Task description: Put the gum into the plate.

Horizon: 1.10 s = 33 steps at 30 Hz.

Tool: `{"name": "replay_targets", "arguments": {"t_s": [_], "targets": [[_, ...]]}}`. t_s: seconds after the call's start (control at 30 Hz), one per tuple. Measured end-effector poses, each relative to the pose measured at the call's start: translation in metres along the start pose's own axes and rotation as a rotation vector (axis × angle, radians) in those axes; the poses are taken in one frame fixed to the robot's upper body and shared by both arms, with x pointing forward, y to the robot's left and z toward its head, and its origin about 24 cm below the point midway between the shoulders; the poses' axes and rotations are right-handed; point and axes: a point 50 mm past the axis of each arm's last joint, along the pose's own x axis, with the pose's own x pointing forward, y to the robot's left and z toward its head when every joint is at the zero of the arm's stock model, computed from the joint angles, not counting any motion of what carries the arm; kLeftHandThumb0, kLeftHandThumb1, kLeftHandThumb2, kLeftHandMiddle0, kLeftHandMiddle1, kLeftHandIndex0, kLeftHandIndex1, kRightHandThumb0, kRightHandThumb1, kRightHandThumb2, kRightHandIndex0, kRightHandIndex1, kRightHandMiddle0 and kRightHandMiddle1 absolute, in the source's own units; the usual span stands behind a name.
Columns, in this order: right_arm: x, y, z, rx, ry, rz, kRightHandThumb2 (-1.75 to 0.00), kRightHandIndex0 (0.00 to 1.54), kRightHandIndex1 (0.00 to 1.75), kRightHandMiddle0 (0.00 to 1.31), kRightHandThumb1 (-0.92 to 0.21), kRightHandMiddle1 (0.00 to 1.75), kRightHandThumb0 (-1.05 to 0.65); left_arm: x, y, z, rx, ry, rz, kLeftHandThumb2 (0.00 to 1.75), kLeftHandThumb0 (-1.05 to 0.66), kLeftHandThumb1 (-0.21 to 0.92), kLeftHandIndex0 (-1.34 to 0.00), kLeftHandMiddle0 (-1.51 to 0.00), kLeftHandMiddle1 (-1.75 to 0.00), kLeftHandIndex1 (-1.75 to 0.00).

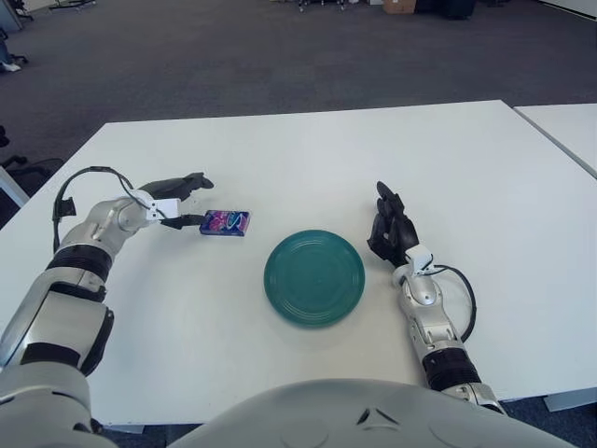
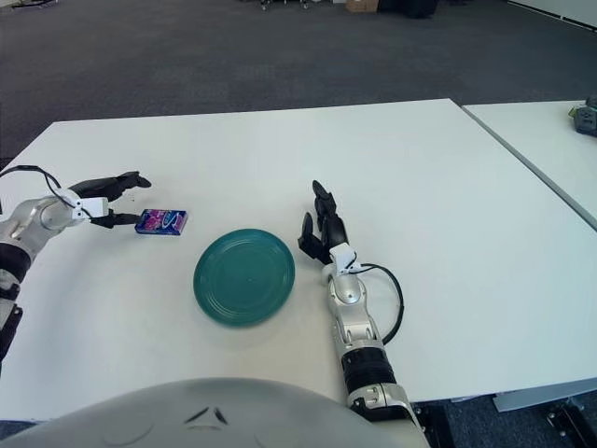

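A small blue and purple gum pack (image 1: 225, 222) lies flat on the white table (image 1: 308, 159), just left of a round teal plate (image 1: 314, 277). My left hand (image 1: 187, 201) is right beside the pack's left end, fingers spread, with one finger above it and the thumb (image 1: 189, 221) at the pack's edge; it holds nothing. My right hand (image 1: 390, 227) shows just right of the plate, fingers extended and empty. The plate holds nothing.
A second white table (image 2: 550, 140) stands to the right across a narrow gap, with a dark object (image 2: 585, 117) on its far edge. Grey carpet lies beyond the table's far edge.
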Motion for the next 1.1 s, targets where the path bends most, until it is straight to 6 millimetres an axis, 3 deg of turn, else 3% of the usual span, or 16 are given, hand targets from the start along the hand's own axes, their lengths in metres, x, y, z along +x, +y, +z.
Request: {"name": "replay_targets", "arguments": {"t_s": [0.8,1.1], "targets": [[0.006,-0.001,-0.002,-0.003,0.015,0.017,-0.96,0.03,0.01,0.0,-0.92,0.22,-0.7,0.018,-0.022,0.024,-0.088,-0.087,-0.144,0.36,-1.05,0.92,0.0,-0.09,-0.02,-0.67],[0.007,-0.002,-0.003,-0.001,0.02,0.018,-0.95,0.03,0.0,0.0,-0.92,0.2,-0.7,0.023,-0.027,0.03,-0.1,-0.092,-0.16,0.34,-1.05,0.92,0.0,-0.12,-0.02,-0.74]]}}
